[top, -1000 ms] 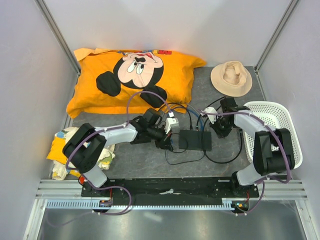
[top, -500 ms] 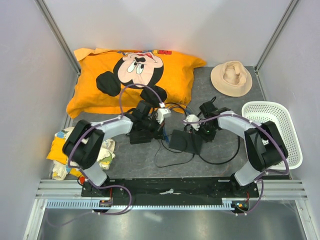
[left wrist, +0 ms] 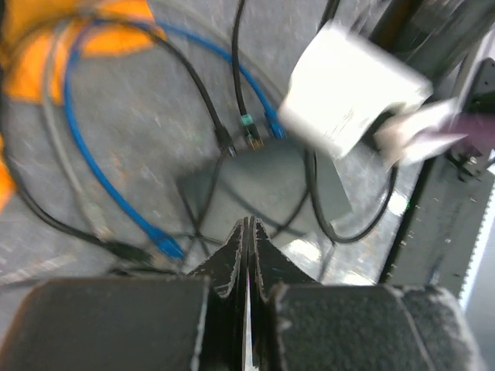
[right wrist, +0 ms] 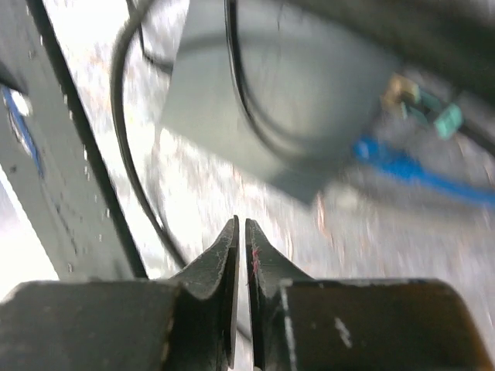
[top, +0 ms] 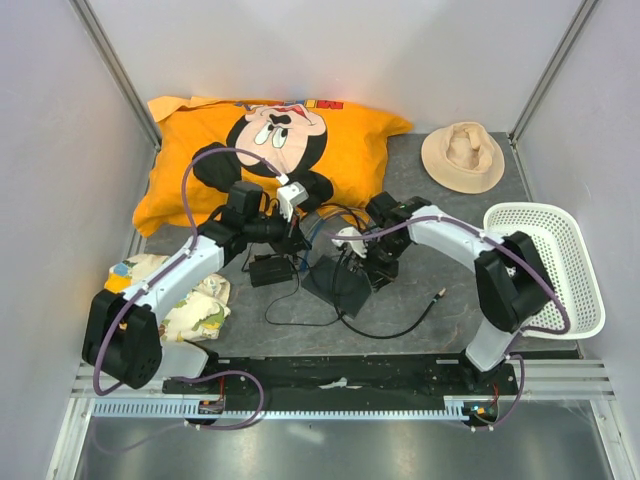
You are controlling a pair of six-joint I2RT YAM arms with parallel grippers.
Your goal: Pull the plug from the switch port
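Hovering above the tangled cables, the left gripper point(left wrist: 247, 226) has its fingers pressed together with nothing between them. Just to its right, mid-table, the switch point(top: 338, 287) lies skewed, a blue plug point(left wrist: 272, 127) seated in its edge. The right gripper point(right wrist: 240, 226), beside the switch, is likewise closed and empty.

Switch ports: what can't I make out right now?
- Top external: the switch port edge is too small, partly under the right gripper.
- Left wrist: motion blur; plugs seated or loose, cannot tell.
- Right wrist: the socket edge smears into blur.
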